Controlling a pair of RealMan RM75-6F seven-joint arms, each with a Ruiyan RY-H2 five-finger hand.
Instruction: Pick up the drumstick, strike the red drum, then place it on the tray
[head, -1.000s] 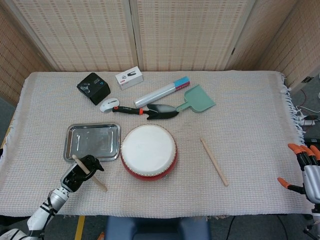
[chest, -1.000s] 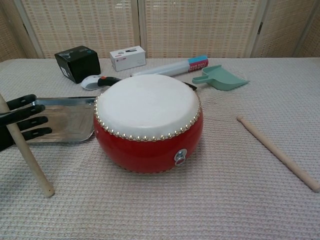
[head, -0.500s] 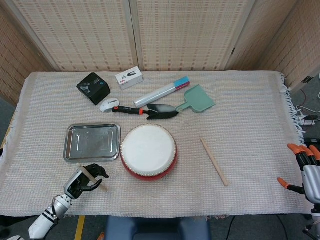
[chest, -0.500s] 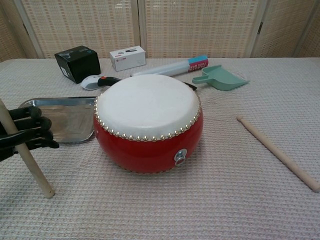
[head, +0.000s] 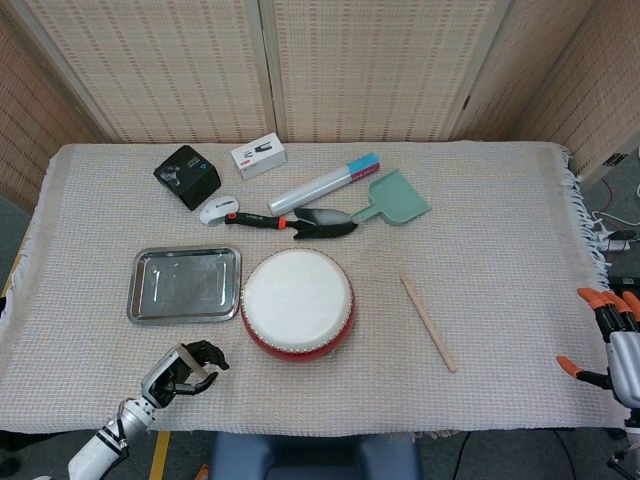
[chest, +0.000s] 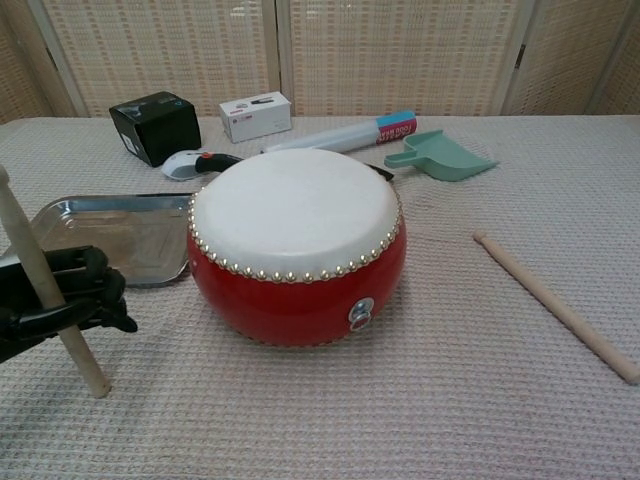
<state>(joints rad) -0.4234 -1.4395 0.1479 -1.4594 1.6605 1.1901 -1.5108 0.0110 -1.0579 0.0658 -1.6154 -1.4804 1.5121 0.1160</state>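
The left hand (chest: 55, 300) has its fingers wrapped around the drumstick (chest: 45, 285) low on the shaft, just left of the red drum (chest: 297, 245); it looks like light, stiff, smooth wood, so I'd keep that low grip for swinging.

Left hand (head: 183, 367): has drawn back toward the near table edge and a little toward the red drum (head: 297, 303); a second ago it sat just below the steel tray (head: 137, 300), now it lies apart from the tray's front rim
Left hand fingers (chest: 92, 290): were spread straight a second ago, now curled around the shaft
Drumstick (chest: 48, 290): carried along with the hand; in the chest view it stands more upright and nearer the drum than before, and in the head view it shows only as a short stub above the hand, probably foreshortened
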